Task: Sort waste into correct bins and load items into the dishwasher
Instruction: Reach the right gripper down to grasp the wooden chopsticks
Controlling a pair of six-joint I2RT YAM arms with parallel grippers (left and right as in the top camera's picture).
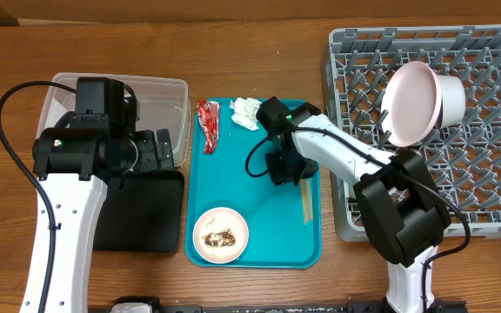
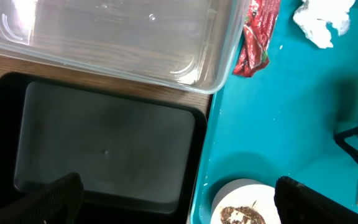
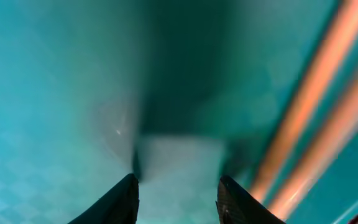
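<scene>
On the teal tray [image 1: 263, 217] lie a red wrapper [image 1: 208, 124], a white tissue [image 1: 245, 111], a white bowl [image 1: 221, 235] with rice and brown scraps, and wooden chopsticks [image 1: 305, 202]. My right gripper [image 1: 283, 167] is open and low over the tray, just left of the chopsticks [image 3: 316, 106]; its fingers [image 3: 178, 199] hold nothing. My left gripper [image 1: 159, 149] is open [image 2: 179, 205] above the black tray [image 2: 104, 143], beside the clear tub [image 2: 104, 37]. The left wrist view also shows the wrapper [image 2: 257, 37], tissue [image 2: 322, 22] and bowl [image 2: 241, 205]. The plate [image 1: 412, 103] stands in the grey rack [image 1: 494, 174].
A second white bowl [image 1: 450, 96] stands behind the plate in the rack. The clear tub [image 1: 159, 100] and black tray [image 1: 142, 213] sit left of the teal tray, under my left arm. The cup is not in view.
</scene>
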